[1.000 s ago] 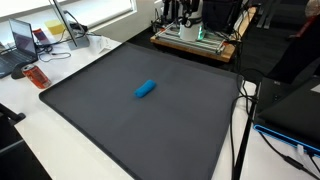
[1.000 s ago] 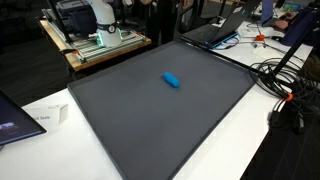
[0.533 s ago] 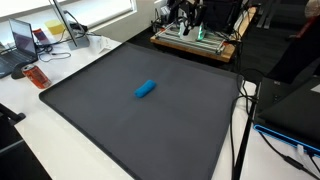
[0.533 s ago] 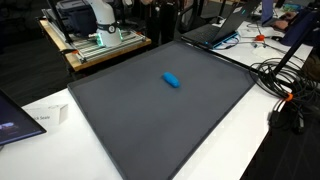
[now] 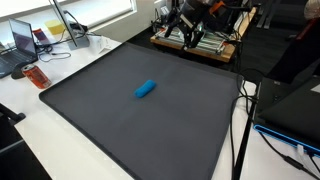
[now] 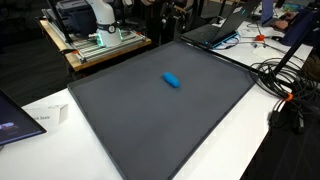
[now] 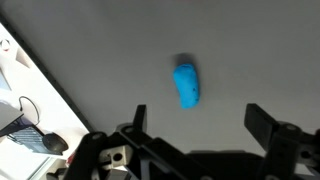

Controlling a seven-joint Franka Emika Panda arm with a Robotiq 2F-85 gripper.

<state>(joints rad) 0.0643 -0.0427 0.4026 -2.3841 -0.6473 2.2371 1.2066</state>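
The blue cylinder (image 5: 145,89) lies on its side near the middle of the dark mat (image 5: 90,120), well apart from every edge, flat enough to rest without rolling. The gripper (image 7: 200,128) hangs high off the mat, jaws spread wide and empty. In the wrist view the cylinder sits just ahead of the gap between them, so the arm seems lined up on it.

The matte black pincer (image 7: 197,120) has two squared, blocky fingers (image 7: 262,122) on dark linkage bars.
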